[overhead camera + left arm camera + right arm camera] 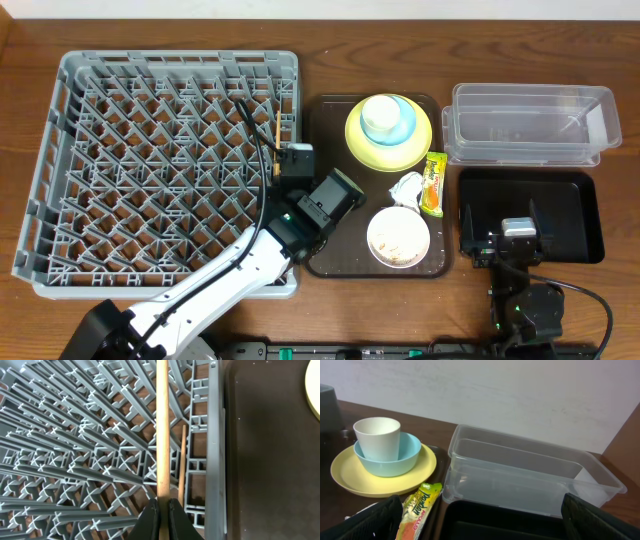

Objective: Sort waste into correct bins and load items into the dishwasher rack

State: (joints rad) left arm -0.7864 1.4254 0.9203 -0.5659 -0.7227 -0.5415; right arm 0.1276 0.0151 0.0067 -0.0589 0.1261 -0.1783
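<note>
I noted the left gripper (163, 510) clenched on one chopstick (162, 425) over the dishwasher rack (75, 460) at its right edge, the second chopstick (182, 460) lying in the rack beside it, and the right gripper (485, 512) spread wide, empty, well right of the rack.

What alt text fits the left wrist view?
Left gripper shut on a chopstick above the right edge of the rack. A second chopstick sits in the rack beside it; a brown tray is at right.
</note>
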